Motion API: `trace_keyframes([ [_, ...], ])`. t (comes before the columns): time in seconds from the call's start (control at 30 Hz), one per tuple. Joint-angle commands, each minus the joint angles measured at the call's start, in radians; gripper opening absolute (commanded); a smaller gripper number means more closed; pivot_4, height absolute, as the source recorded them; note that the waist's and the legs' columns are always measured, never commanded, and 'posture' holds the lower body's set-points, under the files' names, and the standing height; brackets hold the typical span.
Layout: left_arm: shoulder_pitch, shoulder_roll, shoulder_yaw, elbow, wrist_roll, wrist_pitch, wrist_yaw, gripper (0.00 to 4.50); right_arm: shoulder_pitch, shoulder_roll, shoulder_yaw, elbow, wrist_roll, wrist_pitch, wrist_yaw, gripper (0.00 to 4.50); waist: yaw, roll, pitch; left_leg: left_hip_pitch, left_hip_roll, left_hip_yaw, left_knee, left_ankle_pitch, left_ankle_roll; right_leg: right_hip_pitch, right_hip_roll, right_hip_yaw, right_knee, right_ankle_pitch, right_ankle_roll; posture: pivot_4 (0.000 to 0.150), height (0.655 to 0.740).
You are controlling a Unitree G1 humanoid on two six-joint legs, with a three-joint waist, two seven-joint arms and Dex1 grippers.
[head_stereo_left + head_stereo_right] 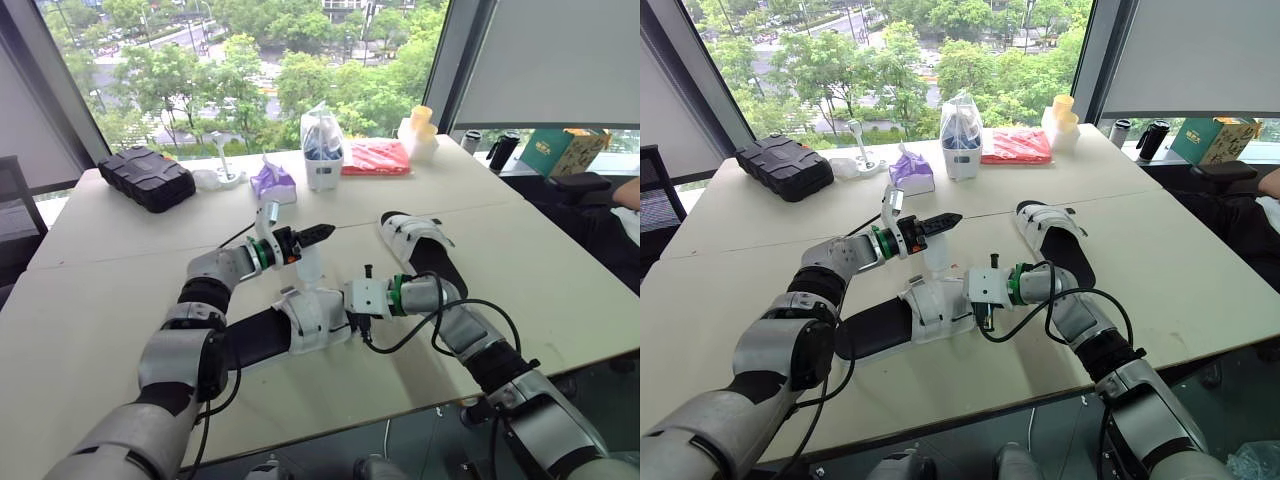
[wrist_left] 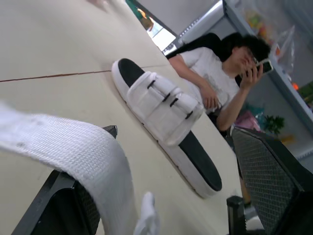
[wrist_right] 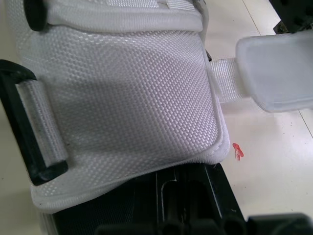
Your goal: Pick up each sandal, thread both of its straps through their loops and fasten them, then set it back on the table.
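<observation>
Near sandal (image 1: 300,328) lies on the table (image 1: 100,280), one strap (image 1: 310,265) lifted over the spread left claw (image 1: 318,233). Right claw (image 1: 356,322) touches it; whether it pinches, I cannot tell. Far sandal (image 1: 420,250) looks done, this one is left.

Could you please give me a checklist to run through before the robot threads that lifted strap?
1. Left claw grips strap: not ok; the strap drapes over one finger, jaws apart.
2. Right claw holds near sandal: cannot tell.
3. Near sandal lies on table: ok.
4. Strap through loop: not ok; not threaded yet.
5. Far sandal fastened: ok; its straps lie closed.
</observation>
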Motion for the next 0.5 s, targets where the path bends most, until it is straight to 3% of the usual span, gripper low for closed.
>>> trace_keyframes([
  [0.03, -0.065, 0.018, 0.043, 0.02, -0.011, -0.043, 0.002, 3.85, 0.01, -0.014, 0.0, 0.014, -0.031, 0.033, -0.005, 0.0, 0.0, 0.0, 0.0, 0.0, 0.0, 0.0, 0.0, 0.0, 0.0, 0.0, 0.0, 0.0, 0.0, 0.0, 0.0, 0.15, 0.74],
  [0.3, -0.101, 0.034, 0.06, 0.021, -0.008, -0.04, -0.024, 3.85, 0.01, -0.012, 0.002, 0.018, -0.03, 0.031, -0.003, 0.0, 0.0, -0.001, 0.0, 0.0, 0.0, 0.0, 0.0, 0.0, 0.0, 0.0, 0.0, 0.0, 0.0, 0.0, 0.0, 0.15, 0.74],
  [0.4, -0.106, 0.037, 0.062, 0.005, -0.008, -0.035, -0.032, 3.06, 0.007, -0.011, 0.004, 0.021, -0.03, 0.029, -0.002, 0.0, 0.0, -0.001, 0.0, 0.0, 0.0, 0.0, 0.0, 0.0, 0.0, 0.0, 0.0, 0.0, 0.0, 0.0, 0.0, 0.15, 0.74],
  [0.5, -0.091, 0.039, 0.032, -0.042, 0.009, -0.033, -0.064, 1.59, 0.003, -0.008, 0.006, 0.026, -0.031, 0.026, -0.001, 0.0, -0.001, -0.001, 0.0, 0.0, 0.0, 0.0, 0.0, 0.0, 0.0, 0.0, 0.0, 0.0, 0.0, 0.0, 0.0, 0.15, 0.74],
])
